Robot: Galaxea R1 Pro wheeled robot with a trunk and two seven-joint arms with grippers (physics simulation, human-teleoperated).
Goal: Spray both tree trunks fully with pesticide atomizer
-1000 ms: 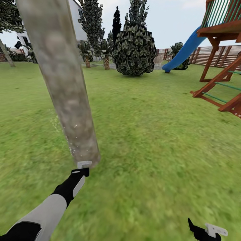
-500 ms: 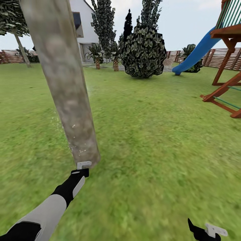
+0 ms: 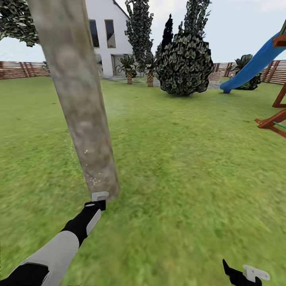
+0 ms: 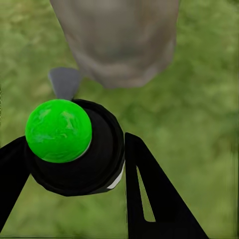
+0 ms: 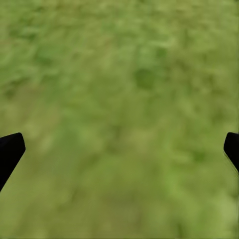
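The grass floor (image 3: 190, 167) of the garden spreads across the head view, edged far off by a brown slatted wooden fence (image 3: 24, 69). A white house (image 3: 104, 35) stands beyond it on the left side, with tall dark conifers (image 3: 140, 29) and a big round bush (image 3: 185, 63) in front. At the right edge are a blue slide (image 3: 254, 65) and the red-brown beams of a play frame (image 3: 274, 119).

Nearest to the robot, a thick, pale mottled tree trunk (image 3: 75, 95) leans across the left part of the head view and meets the grass just ahead of the left arm. Fine white specks of pesticide (image 3: 92, 179) dot its lower part, and a few float just beside its left edge. In the left wrist view the base of the trunk (image 4: 117, 42) stands just past the gripper.

The left gripper (image 3: 97, 200) reaches forward, low to the ground, its tip right at the foot of the trunk. The left wrist view shows its two black fingers (image 4: 149, 194) clamped on either side of the pesticide atomizer (image 4: 74, 147), a black cylinder with a bright green round cap (image 4: 59, 130) and a grey nozzle (image 4: 64, 82) aimed at the trunk.

The right gripper (image 3: 248, 275) sits low at the bottom right corner of the head view, well apart from the trunk. In the right wrist view its fingertips (image 5: 10, 152) stand wide apart over bare grass, holding nothing.
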